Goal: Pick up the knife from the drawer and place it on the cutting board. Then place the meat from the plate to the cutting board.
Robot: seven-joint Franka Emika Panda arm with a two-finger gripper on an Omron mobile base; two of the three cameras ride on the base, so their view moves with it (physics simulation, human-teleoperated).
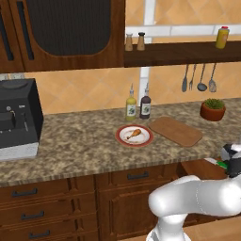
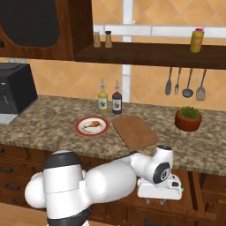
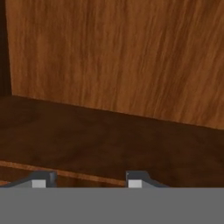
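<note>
My gripper (image 3: pixel 89 180) reaches down into the open drawer (image 1: pixel 197 168), below the counter edge at the right. Its fingertips (image 3: pixel 43 178) stand apart, with nothing showing between them. Ahead of them are the drawer's dark floor and its brown wooden wall (image 3: pixel 113 57). In the right base view the gripper (image 2: pixel 155 201) hangs under the white hand, in front of the cabinets. The knife shows beside the gripper in the left base view. The cutting board (image 1: pixel 176 130) lies on the counter. Just left of it the meat (image 1: pixel 133 133) rests on the red-rimmed plate (image 1: pixel 123 140).
Two bottles (image 1: pixel 131 107) stand behind the plate. A potted plant (image 1: pixel 213 109) sits right of the board, with utensils (image 1: pixel 200 77) hanging above. A black coffee machine (image 1: pixel 18 117) stands at the far left. Closed drawers (image 1: pixel 28 193) line the cabinet front.
</note>
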